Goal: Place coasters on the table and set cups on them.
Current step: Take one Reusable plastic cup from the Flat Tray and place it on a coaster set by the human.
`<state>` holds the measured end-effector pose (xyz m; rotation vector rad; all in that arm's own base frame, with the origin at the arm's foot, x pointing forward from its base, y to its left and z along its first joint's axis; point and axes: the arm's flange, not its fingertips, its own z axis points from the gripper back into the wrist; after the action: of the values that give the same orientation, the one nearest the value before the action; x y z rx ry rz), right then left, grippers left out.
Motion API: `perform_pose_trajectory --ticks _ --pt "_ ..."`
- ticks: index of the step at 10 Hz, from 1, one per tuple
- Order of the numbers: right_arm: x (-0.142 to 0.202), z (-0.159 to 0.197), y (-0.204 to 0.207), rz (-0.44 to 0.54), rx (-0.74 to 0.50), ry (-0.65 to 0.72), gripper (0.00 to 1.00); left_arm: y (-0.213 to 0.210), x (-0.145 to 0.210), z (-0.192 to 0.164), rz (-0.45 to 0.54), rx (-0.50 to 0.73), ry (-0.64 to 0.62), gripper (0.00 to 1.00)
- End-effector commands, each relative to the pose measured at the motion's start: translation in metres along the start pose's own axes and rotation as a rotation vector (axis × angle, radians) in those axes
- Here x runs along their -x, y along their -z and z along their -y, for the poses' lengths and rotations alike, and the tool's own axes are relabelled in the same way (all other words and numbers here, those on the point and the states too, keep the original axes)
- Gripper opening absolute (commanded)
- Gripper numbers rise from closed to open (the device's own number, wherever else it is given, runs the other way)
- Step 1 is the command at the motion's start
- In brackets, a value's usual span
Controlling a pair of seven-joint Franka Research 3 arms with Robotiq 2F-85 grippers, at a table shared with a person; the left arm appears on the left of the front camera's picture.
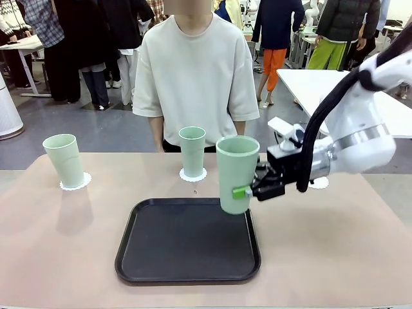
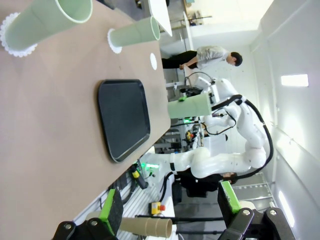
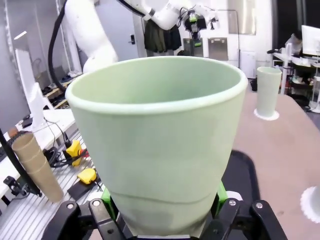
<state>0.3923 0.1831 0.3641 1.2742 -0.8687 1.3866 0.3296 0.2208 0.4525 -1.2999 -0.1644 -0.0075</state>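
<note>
My right gripper (image 1: 248, 191) is shut on a mint-green cup (image 1: 236, 174), held upright above the right edge of the black tray (image 1: 188, 239). In the right wrist view this cup (image 3: 157, 145) sits between the green pads (image 3: 220, 194). Two other cups stand on coasters on the table (image 1: 58, 244): one at the far left (image 1: 64, 159) on its coaster (image 1: 75, 182), one at the far middle (image 1: 192, 149) on its coaster (image 1: 192, 174). A bare coaster (image 1: 320, 183) lies at the right, partly behind my right arm. My left gripper (image 2: 170, 215) is open, off the table's side.
A person in a pale shirt (image 1: 196, 71) stands at the table's far edge, hands out of sight. A white table (image 1: 335, 87) stands behind at the right. Cardboard tubes (image 3: 35, 165) and tools lie on a bench beside the table.
</note>
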Motion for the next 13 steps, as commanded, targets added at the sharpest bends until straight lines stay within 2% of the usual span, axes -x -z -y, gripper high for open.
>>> perform_pose_trajectory --ticks 1,3,4,5,7,8,11,13 --pt "-0.034 -0.014 0.005 -0.017 0.064 0.009 0.24 -0.001 0.001 0.002 0.004 0.009 0.007 1.00" --pt "-0.053 -0.015 0.004 -0.009 0.073 0.018 0.24 -0.001 0.001 0.002 0.004 0.009 0.007 1.00" --pt "-0.051 -0.011 0.004 -0.019 0.129 0.044 0.24 -0.001 0.001 0.002 0.004 0.009 0.007 1.00" --pt "-0.056 -0.014 -0.002 -0.026 0.039 -0.015 0.24 -0.001 0.001 0.002 0.004 0.009 0.007 1.00" --pt "-0.056 -0.014 -0.002 -0.026 0.039 -0.015 0.24 -0.001 0.001 0.002 0.004 0.009 0.007 1.00" --pt "-0.057 -0.014 -0.002 -0.035 0.057 -0.001 0.82 -0.001 0.001 0.002 0.004 0.009 0.007 1.00" --pt "-0.082 0.056 -0.077 0.084 0.221 0.035 0.82 -0.001 0.001 0.002 0.004 0.009 0.007 1.00" --pt "-0.088 0.081 -0.129 0.082 0.204 0.054 0.82 -0.001 0.001 0.002 0.004 0.009 0.007 1.00"
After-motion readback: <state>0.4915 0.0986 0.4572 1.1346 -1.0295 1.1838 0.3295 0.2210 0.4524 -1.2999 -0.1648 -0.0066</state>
